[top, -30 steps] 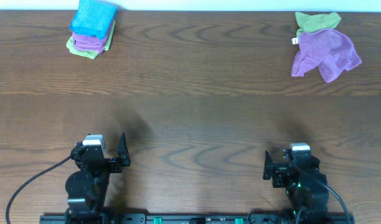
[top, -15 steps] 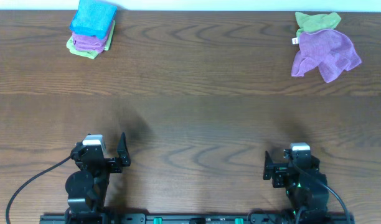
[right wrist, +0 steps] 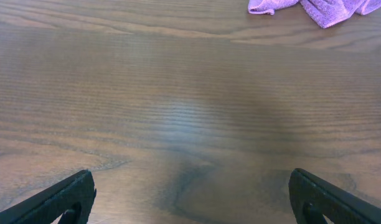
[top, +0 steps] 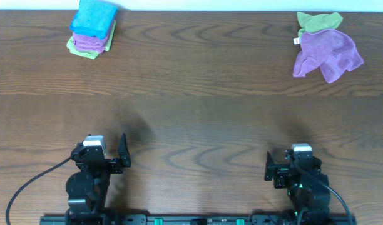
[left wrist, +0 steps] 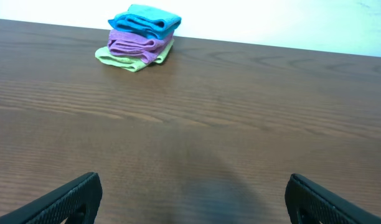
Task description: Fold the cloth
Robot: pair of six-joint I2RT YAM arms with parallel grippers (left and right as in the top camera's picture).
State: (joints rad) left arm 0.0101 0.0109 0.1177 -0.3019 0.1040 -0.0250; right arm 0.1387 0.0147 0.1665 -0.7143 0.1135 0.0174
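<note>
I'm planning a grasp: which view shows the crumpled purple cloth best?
Overhead: the whole purple cloth shows, lying crumpled against a green cloth at the far right. The right wrist view catches only its lower edge; the left wrist view misses it.

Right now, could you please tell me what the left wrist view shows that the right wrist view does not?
Only the left wrist view shows the folded stack: blue on top, purple in the middle, green underneath. Only the right wrist view shows part of the crumpled purple cloth at its top edge. Both show the wooden table and an open, empty tool: the left tool and the right tool.
</note>
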